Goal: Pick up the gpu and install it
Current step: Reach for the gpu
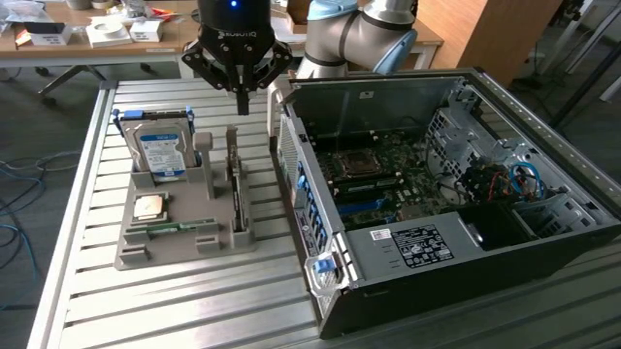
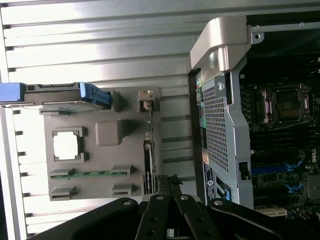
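In the exterior view, my end effector [image 1: 243, 105], fingers pinched shut and empty, hangs above the gpu [image 1: 235, 182], standing on edge at six o'clock, long axis twelve-to-six.

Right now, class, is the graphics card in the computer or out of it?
Out. The graphics card stands on edge in the grey holder beside the open computer, with the shut gripper above it.

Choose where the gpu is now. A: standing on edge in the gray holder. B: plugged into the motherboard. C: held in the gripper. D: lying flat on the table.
A: the gpu stands on edge in a slot of the gray holder, the shut gripper apart above it.
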Robot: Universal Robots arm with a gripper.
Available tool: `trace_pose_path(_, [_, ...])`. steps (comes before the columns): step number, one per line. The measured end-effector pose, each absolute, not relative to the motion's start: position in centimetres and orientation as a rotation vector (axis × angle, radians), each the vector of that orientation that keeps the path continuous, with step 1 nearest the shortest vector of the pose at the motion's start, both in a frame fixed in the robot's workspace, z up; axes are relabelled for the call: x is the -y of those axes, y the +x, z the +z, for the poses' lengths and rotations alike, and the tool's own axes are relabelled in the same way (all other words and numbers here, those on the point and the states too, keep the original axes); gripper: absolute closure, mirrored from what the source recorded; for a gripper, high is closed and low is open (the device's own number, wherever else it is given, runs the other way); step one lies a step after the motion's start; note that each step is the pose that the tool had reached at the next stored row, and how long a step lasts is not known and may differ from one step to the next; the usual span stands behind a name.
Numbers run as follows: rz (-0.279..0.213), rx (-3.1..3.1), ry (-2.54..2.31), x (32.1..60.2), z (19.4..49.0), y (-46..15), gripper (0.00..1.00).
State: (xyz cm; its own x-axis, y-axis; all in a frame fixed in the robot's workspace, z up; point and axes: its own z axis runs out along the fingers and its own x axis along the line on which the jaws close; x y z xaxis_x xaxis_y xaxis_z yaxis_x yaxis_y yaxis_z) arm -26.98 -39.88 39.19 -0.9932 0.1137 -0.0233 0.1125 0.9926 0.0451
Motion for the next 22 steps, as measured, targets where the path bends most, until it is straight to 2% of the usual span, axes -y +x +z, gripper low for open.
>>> trace_pose_path(22, [0.068, -3.11, 0.179, 39.8, 39.1, -29.6, 0.89])
